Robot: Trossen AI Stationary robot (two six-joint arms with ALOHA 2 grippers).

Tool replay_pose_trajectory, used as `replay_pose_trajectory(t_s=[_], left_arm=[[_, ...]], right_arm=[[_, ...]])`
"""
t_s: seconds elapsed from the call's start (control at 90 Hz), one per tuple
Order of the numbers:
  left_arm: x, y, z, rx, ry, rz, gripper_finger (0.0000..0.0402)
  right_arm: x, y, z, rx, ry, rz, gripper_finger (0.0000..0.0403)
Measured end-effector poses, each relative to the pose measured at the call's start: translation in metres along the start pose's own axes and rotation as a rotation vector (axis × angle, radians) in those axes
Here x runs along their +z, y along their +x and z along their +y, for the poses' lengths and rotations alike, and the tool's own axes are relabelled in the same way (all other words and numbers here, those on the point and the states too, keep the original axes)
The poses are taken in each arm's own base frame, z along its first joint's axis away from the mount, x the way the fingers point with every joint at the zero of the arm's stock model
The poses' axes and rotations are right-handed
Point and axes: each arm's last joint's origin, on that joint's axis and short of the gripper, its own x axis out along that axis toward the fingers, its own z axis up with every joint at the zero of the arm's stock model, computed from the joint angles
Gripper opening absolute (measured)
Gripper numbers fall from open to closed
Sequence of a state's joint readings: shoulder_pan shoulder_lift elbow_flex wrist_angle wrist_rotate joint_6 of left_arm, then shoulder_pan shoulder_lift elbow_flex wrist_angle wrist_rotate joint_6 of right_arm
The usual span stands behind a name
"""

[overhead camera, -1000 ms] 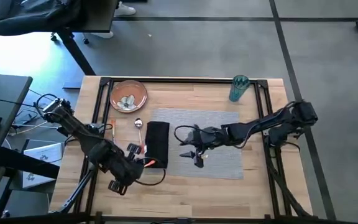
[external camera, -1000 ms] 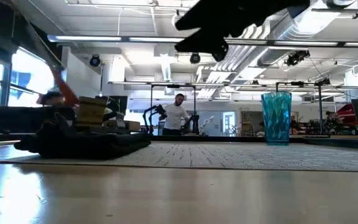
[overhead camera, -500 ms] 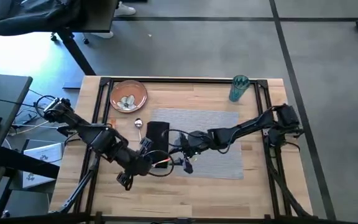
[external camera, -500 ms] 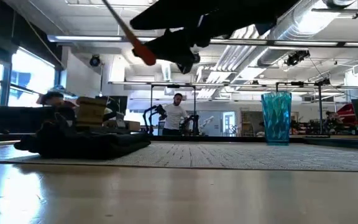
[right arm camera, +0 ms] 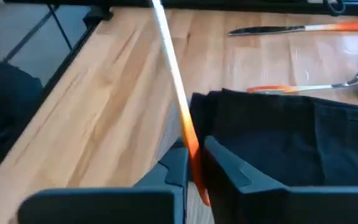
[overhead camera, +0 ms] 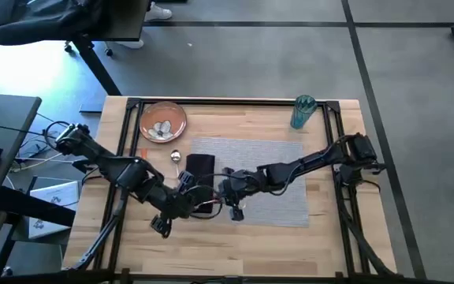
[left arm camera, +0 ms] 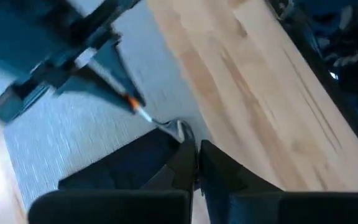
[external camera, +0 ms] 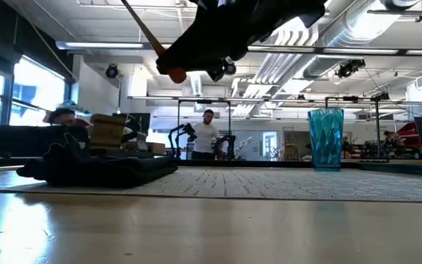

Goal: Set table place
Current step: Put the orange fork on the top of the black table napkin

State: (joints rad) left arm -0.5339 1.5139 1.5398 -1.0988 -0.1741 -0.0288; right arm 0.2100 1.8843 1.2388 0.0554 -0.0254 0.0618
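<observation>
Right fingers (right arm camera: 194, 163) pinch orange-handled utensil (right arm camera: 173, 87) over placemat (overhead camera: 278, 170); left fingers (left arm camera: 197, 168) closed; person (external camera: 209, 136) behind.

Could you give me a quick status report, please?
Left gripper, right gripper both shut on orange-handled utensil, above napkin. Knife, spoon lie on table. Nothing blocking.

Person (external camera: 209, 134) in white top far back; chair base (overhead camera: 93, 35) beyond table.
</observation>
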Motion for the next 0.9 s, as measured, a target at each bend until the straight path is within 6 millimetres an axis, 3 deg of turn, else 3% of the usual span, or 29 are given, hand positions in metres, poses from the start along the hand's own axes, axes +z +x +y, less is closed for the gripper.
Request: replay_pose_trajectory(t_s=[0.211,0.356,0.589,0.9], left_arm=[[-0.006,0.001,0.006,0.047,-0.136,0.061,0.0017],[-0.019,-0.001,0.014,0.069,-0.198,0.186,0.0067],[-0.034,-0.019,0.016,0.054,-0.287,0.247,0.0140],[-0.044,-0.054,0.010,0.215,-0.307,0.076,0.0154]], right_arm=[[-0.003,0.000,0.000,0.001,0.023,0.029,0.0002],[-0.005,-0.003,-0.001,-0.002,0.042,0.063,0.0001],[0.004,-0.020,-0.004,-0.015,0.068,0.076,0.0001],[0.024,-0.044,-0.008,0.102,0.099,-0.014,0.0001]])
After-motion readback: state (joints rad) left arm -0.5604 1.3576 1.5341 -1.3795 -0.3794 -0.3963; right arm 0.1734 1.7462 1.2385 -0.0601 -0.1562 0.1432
